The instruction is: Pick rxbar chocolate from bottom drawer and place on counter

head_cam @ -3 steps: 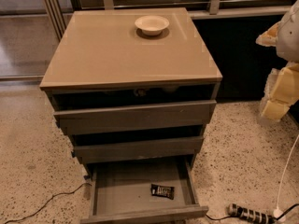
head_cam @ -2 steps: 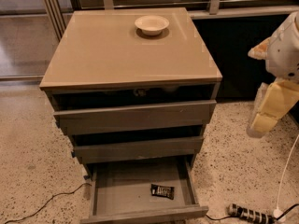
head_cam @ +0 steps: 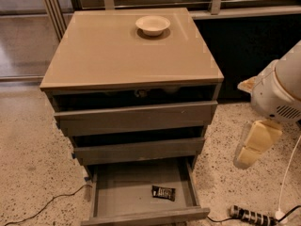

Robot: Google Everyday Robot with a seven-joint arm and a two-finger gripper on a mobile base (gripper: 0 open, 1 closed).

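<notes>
Reaching is the step in hand, as I judge it, since nothing is held yet. The gripper (head_cam: 253, 147) hangs beside the cabinet at its 3 o'clock, over the speckled floor and well apart from the open bottom drawer (head_cam: 123, 192); it is fully open. The rxbar chocolate (head_cam: 163, 192) lies flat on the drawer's floor, toward 4 o'clock of the tray's middle, near the front panel and apart from both side walls.

A good approach likely comes from above and from the front, because the two upper drawers (head_cam: 136, 117) stick out a little over the tray's 12 o'clock end and leave little room there. Coming down straight over the bar, with the jaws set across its narrow width, should give the surest hold on so thin a wrapper. Pressing lightly onto the tray floor before closing would probably help. The tray's right wall at 3 o'clock is the thing to clear on the way in.

For the later placing, the counter (head_cam: 117, 51) has wide bare space; the white bowl (head_cam: 153, 25) sits at its 12 o'clock edge.
</notes>
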